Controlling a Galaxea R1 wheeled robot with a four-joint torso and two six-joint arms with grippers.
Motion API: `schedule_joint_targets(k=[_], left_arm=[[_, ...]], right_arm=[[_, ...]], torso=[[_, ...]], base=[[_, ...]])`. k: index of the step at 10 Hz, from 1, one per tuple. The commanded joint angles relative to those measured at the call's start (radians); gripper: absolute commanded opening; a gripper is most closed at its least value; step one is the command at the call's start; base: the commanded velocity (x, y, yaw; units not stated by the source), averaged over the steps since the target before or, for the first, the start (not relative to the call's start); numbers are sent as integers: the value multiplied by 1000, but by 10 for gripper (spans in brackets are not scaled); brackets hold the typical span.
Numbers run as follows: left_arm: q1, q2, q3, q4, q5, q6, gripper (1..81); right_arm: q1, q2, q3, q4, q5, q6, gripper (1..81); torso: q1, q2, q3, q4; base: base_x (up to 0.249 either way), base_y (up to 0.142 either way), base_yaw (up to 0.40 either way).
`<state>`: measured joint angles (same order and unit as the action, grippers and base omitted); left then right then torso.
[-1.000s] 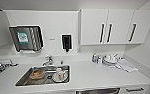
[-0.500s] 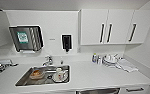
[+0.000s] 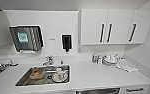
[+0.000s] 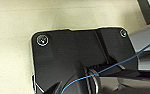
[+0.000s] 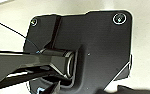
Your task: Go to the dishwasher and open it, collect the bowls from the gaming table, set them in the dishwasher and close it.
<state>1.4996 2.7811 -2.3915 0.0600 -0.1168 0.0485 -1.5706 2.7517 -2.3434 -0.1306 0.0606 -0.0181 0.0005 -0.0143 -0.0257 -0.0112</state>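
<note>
Nothing is shifting since half a second ago: the head camera is facing a white counter (image 3: 96,75) and sink (image 3: 44,75), dishwasher (image 3: 98,91) peeking below its edge. Both wrists are hanging over pale floor (image 4: 13,37); grip states unreadable.

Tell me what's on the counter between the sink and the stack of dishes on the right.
In the head view, the white counter between the sink and the stack of dishes is mostly bare. A small bottle stands close beside the dishes, by the wall.
</note>
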Motion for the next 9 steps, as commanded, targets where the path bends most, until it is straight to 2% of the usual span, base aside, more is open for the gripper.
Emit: schedule_joint_targets(k=[1, 2, 4, 7, 9], left_arm=[[-25, -212, 241, -3, -47, -2, 811], [-25, -283, 314, -6, -75, -4, 811], [-26, -412, 455, -9, -132, -10, 811], [-38, -630, 690, -8, -208, -10, 811], [-75, -774, 854, 0, -218, -10, 811]], right_arm=[[48, -169, 230, 5, -62, 4, 811], [56, -253, 350, 19, -71, 7, 811], [77, -378, 504, 31, -73, 10, 811], [111, -487, 613, 60, -85, 10, 811], [134, -539, 667, 63, -82, 10, 811]], torso=[[0, 0, 0, 0], [64, -100, 0, 0], [76, -120, 0, 0], [138, -220, 0, 0], [179, -286, 0, 0]], base=[[0, 0, 0], [0, 0, 0], [0, 0, 0], [0, 0, 0], [0, 0, 0]])
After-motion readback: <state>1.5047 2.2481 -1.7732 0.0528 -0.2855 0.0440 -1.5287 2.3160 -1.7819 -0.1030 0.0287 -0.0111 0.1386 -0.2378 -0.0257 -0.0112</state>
